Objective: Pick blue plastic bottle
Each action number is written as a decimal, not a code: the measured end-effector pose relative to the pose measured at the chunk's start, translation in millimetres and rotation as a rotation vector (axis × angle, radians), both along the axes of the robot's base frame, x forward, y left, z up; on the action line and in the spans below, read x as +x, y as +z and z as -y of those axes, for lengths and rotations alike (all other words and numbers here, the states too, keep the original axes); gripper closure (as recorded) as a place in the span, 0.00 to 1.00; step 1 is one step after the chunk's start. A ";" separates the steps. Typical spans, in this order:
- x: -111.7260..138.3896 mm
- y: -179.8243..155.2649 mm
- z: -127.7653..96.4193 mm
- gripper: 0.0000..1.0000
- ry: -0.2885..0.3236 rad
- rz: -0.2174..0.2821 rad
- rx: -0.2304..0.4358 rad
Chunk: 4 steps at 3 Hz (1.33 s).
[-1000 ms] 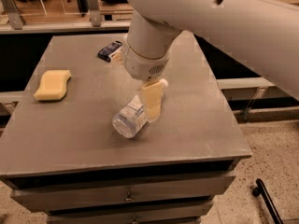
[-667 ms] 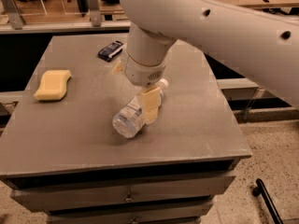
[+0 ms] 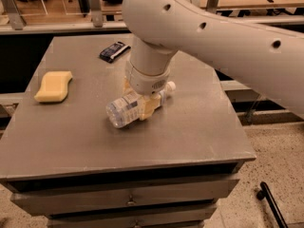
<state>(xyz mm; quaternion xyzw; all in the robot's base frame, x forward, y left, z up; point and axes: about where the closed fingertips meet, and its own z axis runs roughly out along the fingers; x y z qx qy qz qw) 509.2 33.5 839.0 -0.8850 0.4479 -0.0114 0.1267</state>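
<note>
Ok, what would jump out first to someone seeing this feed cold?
The big white arm sweeps in from the upper right and fills much of the view. Its end effector is low over the blue plastic bottle, which lies on its side near the middle of the grey table. Next come the yellow sponge at the left edge and a dark packet at the back.

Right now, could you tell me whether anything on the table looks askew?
Only the blue plastic bottle: it lies on its side, diagonally, near the table centre, with the end effector down over its middle. The yellow sponge and dark packet lie flat.
</note>
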 end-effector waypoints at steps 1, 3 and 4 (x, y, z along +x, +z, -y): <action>-2.2 7.0 2.0 0.79 0.013 -0.005 0.025; -9.1 88.6 16.5 1.00 -0.003 0.010 0.262; -20.2 137.8 28.1 1.00 -0.008 -0.007 0.411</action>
